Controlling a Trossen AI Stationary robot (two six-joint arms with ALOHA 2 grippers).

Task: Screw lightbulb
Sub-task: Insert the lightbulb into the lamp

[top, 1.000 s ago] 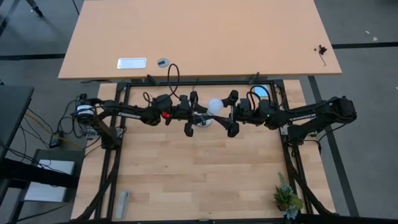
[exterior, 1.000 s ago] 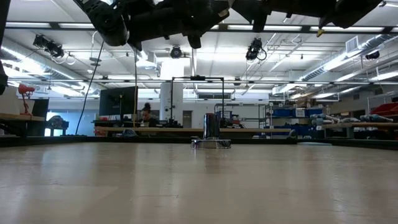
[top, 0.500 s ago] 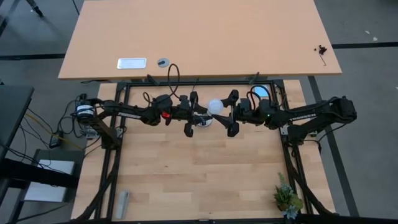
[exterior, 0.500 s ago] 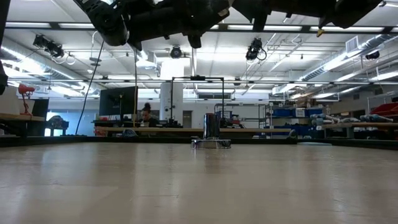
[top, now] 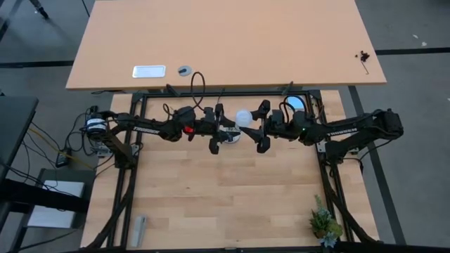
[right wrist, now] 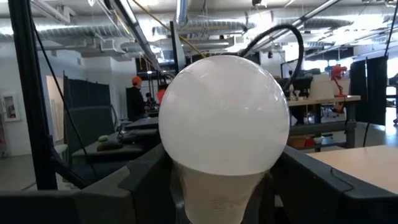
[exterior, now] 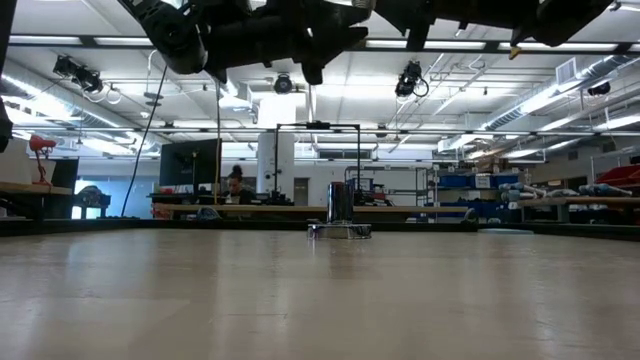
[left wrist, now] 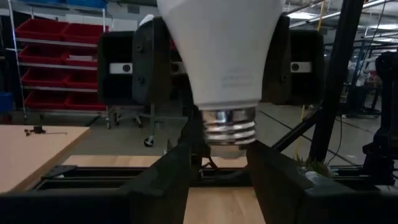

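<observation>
While both arms meet above the middle of the slatted wooden table [top: 211,190], the lightbulb [top: 243,118] sits between the two grippers near the upper centre of the high view, raised clear of the tabletop. The right gripper [top: 261,126] comes in from the right of that frame with its fingers set on either side of the white globe; in the right wrist view the globe [right wrist: 224,118] fills the centre and a dark finger [right wrist: 146,180] rises along each flank, clamped on the bulb. The left gripper [top: 216,126] comes in from the left; in the left wrist view its two fingers [left wrist: 168,180] stand apart on either side of the silver threaded base [left wrist: 230,127], and whether they touch it cannot be told. No container appears on the table. A chrome socket base [exterior: 340,222] stands upright on the tabletop at the centre of the low view, under the arms, which cross the top edge of that frame. A small potted plant [top: 323,223] sits at the lower right of the high view, and a grey cylinder [top: 139,230] lies at the lower left. A second, lighter table [top: 225,42] fills the upper part of the high view, carrying a white rectangular plate [top: 149,71] and a small round disc [top: 184,69]. Beyond the tabletop, the low view shows a workshop hall with ceiling lights, shelving at the right, and a seated person [exterior: 236,182] at left centre.
</observation>
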